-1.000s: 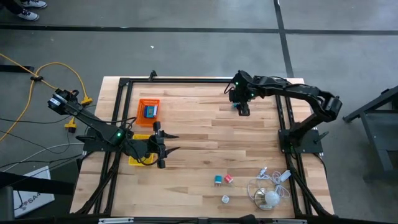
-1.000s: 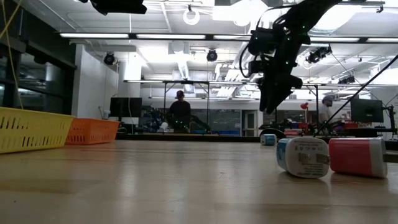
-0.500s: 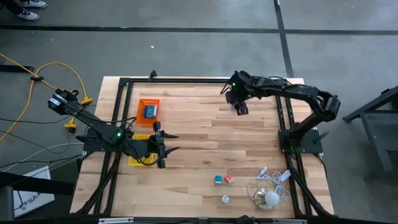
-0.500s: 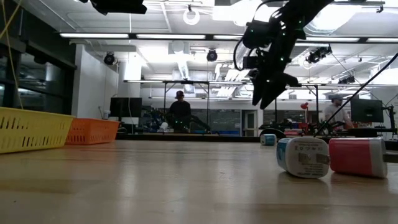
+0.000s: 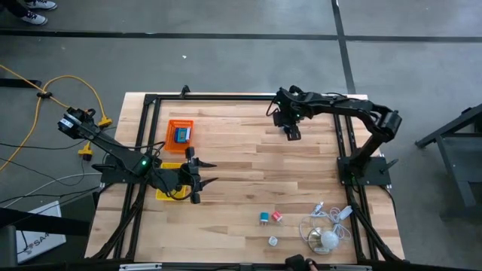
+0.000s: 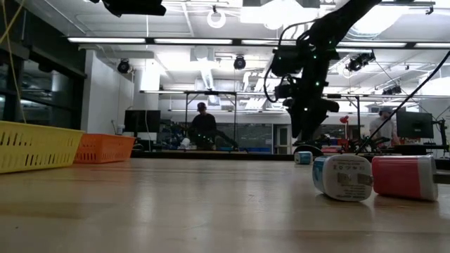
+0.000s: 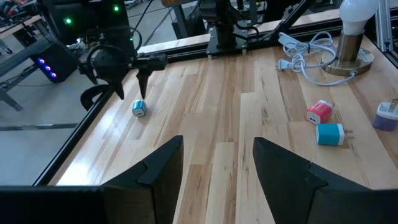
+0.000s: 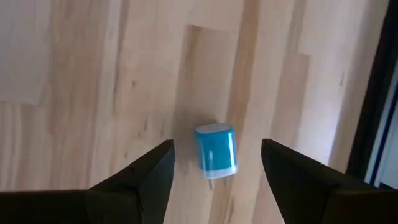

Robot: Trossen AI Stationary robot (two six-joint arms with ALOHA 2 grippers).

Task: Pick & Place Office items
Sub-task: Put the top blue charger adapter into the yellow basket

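Butcher-block table (image 5: 248,162) inside a dark frame, workshop room behind. Right gripper (image 5: 291,130) hangs over the far part of the table, fingers apart and empty, with a small blue plug-in charger block (image 8: 216,149) lying on the wood directly beneath, framed between the two fingers in the right wrist view. Same block shows from the left wrist view as a blue-and-white bit (image 7: 139,108) just under the other arm's claw.

Left gripper (image 5: 197,181) waits near the left edge of the table beside the yellow tray (image 5: 163,193), fingers apart, holding nothing. Orange tray (image 5: 179,133) sits farther back with one blue item in it.

Remaining items: a teal charger (image 5: 265,218) and a pink one (image 5: 276,217) close together near the front, a pale purple one (image 5: 273,241) nearer the front edge, beside the white cable bundle (image 5: 325,226).

Handling judgement: block looks like hard moulded plastic, light, rigid, smooth and somewhat slippery. It has rounded corners, and short prongs appear to stick out of one end. Best hold is likely across the two flat broad sides at mid-body, clear of the prongs; a pinch near a rounded end could squirt it out.
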